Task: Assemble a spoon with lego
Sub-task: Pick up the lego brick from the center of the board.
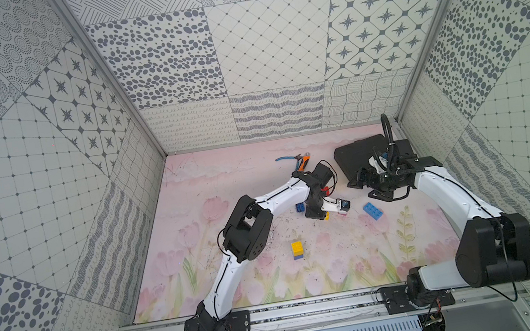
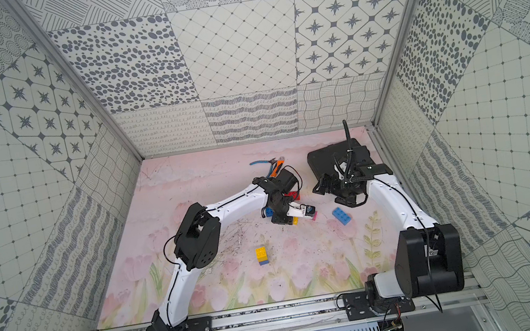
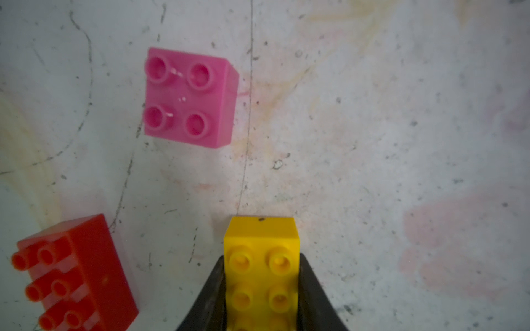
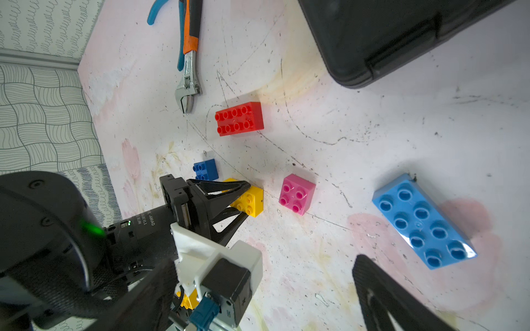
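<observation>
The lego lies as loose bricks on the pink mat, and no spoon is in view. My left gripper (image 3: 261, 258) is shut on a yellow brick (image 3: 261, 272), one black jaw against each long side, studs up. It shows again as the left gripper (image 4: 246, 199) on the yellow brick (image 4: 255, 197). Close by lie a pink square brick (image 3: 186, 97) (image 4: 296, 193), a red oblong brick (image 3: 77, 275) (image 4: 239, 118) and a small dark blue brick (image 4: 206, 169). A light blue oblong brick (image 1: 373, 210) (image 4: 423, 220) lies to the right. My right gripper (image 1: 360, 176) hangs open and empty above the mat.
A yellow brick stacked on a blue one (image 1: 297, 250) (image 2: 262, 255) stands alone nearer the front. An orange-handled wrench (image 4: 187, 57) and blue-handled pliers (image 4: 156, 11) lie at the back. A black case (image 1: 359, 158) (image 4: 387, 34) sits at the back right, under the right arm.
</observation>
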